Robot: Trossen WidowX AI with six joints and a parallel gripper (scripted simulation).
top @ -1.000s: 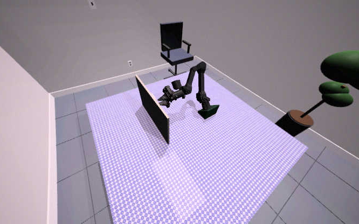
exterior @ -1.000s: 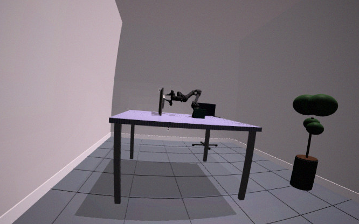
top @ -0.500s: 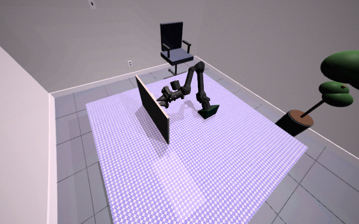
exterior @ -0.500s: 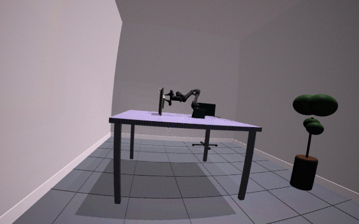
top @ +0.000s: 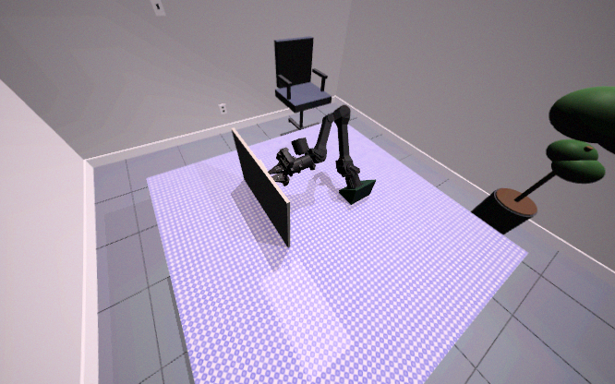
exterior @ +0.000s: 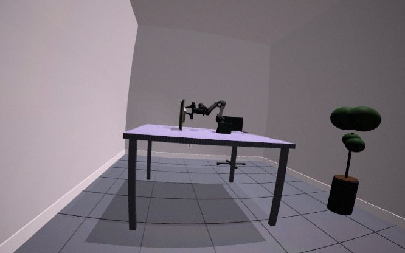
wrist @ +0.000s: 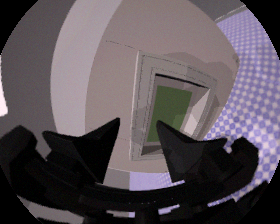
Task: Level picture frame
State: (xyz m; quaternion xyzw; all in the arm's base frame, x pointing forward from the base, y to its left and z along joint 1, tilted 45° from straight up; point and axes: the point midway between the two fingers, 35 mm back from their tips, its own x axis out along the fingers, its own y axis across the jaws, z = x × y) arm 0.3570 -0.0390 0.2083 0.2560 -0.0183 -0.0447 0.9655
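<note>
Top view: arm (top: 333, 138) reaches from its base across the table (top: 348, 267) to the upright wall panel (top: 259, 188). Pincer (top: 279, 175) sits at the panel's face, part open, gripping nothing. The frame itself is hidden here, on the panel side facing the arm.

Exterior view: panel (exterior: 181, 115) is seen edge-on, pincer (exterior: 186, 110) right at it, about mid-height. The frame shows only as a pale sliver; can't tell contact.

Wrist view: picture frame (wrist: 169, 112), pale border with green centre, lies mostly right of the gap between the two dark fingertips, the right one in front of it. Its long axis runs top to bottom in this view, visibly tilted against the panel edges; which side is high can't be called from this rotated camera.

Judgement: the step is the approach to grasp. To do it well, centre the frame's edges between the fingers, close squarely, lift only slightly so the strip clears the screw, then shift one notch.
</note>
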